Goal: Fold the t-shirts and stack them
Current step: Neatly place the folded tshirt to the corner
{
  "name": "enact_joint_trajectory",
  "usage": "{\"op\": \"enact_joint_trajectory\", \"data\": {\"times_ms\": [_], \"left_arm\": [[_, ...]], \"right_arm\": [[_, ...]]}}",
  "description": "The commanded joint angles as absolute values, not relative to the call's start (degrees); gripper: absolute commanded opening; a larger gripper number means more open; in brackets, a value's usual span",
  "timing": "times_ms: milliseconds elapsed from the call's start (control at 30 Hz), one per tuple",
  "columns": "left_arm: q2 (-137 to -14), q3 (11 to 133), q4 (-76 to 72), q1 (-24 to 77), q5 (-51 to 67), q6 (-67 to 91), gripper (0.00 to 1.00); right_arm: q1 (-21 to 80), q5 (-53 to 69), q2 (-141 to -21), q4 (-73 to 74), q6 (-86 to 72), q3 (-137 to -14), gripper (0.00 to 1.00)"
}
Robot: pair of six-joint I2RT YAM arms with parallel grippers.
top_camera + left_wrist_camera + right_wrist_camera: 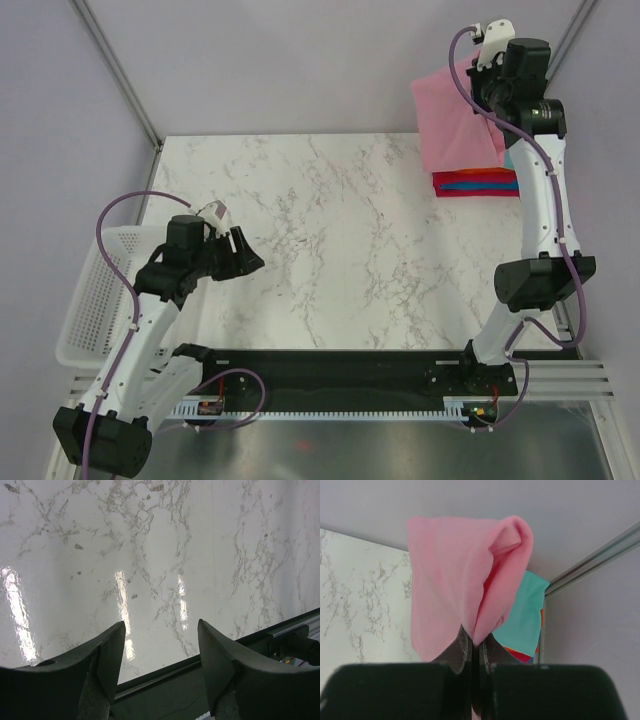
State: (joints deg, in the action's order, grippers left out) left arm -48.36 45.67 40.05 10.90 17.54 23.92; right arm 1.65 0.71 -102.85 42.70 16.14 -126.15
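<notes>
Open room runs across the marble tabletop (pixel 330 250) at the frame's centre, between the white mesh basket (pixel 95 290) at the left edge and the folded stack (pixel 475 183) at upper right. The right arm stands tall and extended. The right gripper (pixel 472 642), pressed together, pinches the pink t-shirt (pixel 450 120), which hangs bunched over the stack. The left gripper (pixel 248 255) hovers low at left, spread and empty.

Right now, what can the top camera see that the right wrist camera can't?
Only the top camera shows the white basket at the left edge and the left gripper, open over bare marble. Only the right wrist camera shows the right gripper shut on a fold of the pink shirt. Both show the pink shirt held up, the folded stack in the far right corner, and the marble table.
</notes>
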Motion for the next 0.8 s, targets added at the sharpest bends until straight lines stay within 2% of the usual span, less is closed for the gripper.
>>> {"op": "enact_joint_trajectory", "data": {"times_ms": [0, 767], "left_arm": [[-48.43, 45.53, 37.7, 10.99, 17.75, 23.29, 0.67], [-48.25, 45.35, 37.62, 10.99, 17.31, 23.38, 0.66]], "right_arm": [[0.62, -1.4, -103.18, 35.43, 17.49, -127.35, 0.0], [-8.08, 2.46, -118.3, 26.38, 17.58, -132.1, 0.0]]}}
